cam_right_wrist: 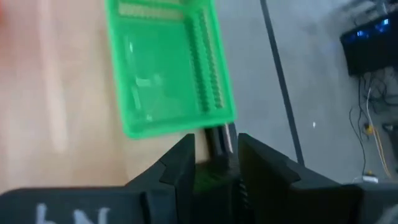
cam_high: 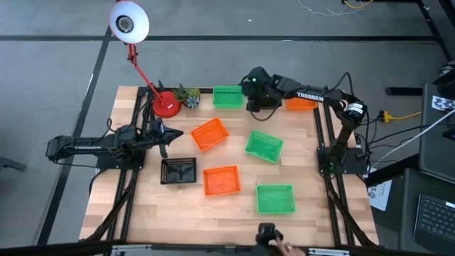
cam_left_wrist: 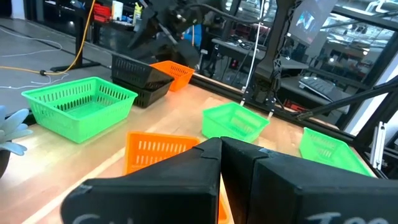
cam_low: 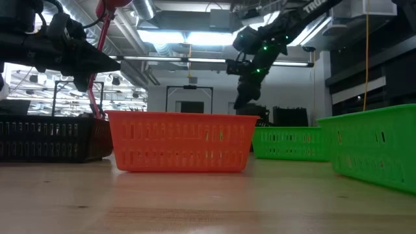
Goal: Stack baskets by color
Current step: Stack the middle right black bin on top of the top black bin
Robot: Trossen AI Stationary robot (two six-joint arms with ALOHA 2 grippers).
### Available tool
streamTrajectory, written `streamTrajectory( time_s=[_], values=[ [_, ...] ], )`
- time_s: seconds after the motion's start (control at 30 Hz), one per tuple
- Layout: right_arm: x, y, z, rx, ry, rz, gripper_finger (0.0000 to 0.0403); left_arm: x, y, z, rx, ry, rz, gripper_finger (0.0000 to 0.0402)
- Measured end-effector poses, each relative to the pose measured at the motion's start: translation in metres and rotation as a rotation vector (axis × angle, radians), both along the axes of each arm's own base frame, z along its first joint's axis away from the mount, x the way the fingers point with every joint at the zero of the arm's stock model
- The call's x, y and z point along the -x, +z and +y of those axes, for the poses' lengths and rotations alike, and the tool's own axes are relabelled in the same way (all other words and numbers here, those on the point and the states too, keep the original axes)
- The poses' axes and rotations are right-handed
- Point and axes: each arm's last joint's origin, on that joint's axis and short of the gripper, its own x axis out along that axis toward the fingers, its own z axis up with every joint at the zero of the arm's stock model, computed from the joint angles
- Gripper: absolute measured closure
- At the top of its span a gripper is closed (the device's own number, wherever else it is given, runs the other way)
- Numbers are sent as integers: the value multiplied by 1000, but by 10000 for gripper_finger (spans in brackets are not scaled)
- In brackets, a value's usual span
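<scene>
Several baskets lie on the wooden table: green ones [cam_high: 227,97] [cam_high: 264,146] [cam_high: 275,198], orange ones [cam_high: 209,134] [cam_high: 221,180] [cam_high: 301,104] and a black one [cam_high: 178,171]. At the far edge, between the far green basket and the far orange one, my right gripper [cam_high: 256,96] slants down, part open above a black basket [cam_left_wrist: 138,73] that the arm hides in the high view. That basket sits tilted over a second black one [cam_left_wrist: 152,94]. My left gripper [cam_left_wrist: 221,146] is shut and held level at the table's left side, holding nothing. My right gripper has nothing between its two fingers. The fingers slant down from above. The gripper's own body hides part of the basket.
A red-based desk lamp [cam_high: 166,105] and a small plant [cam_high: 190,95] stand at the far left corner. Bare wood lies along the near left of the table [cam_high: 142,213]. In the low view an orange basket [cam_low: 182,142] fills the middle.
</scene>
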Motion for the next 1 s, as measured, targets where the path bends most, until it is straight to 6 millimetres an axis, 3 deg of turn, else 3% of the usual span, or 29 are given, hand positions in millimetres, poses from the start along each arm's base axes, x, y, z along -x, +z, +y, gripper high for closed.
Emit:
streamTrajectory(
  time_s=[0.3, 0.6, 0.83, 1.0],
  values=[
    [4, 2, -12, -43, 14, -91, 280, 0, 0, 0, 0, 0, 1, 401],
    [1, -42, -24, -97, -61, 48, 280, 0, 0, 0, 0, 0, 1, 401],
    [-4, -29, -16, -63, -51, 2, 280, 0, 0, 0, -1, 0, 2, 401],
    [-5, -14, 5, -129, -77, -44, 280, 0, 0, 0, -10, 1, 4, 401]
  ],
)
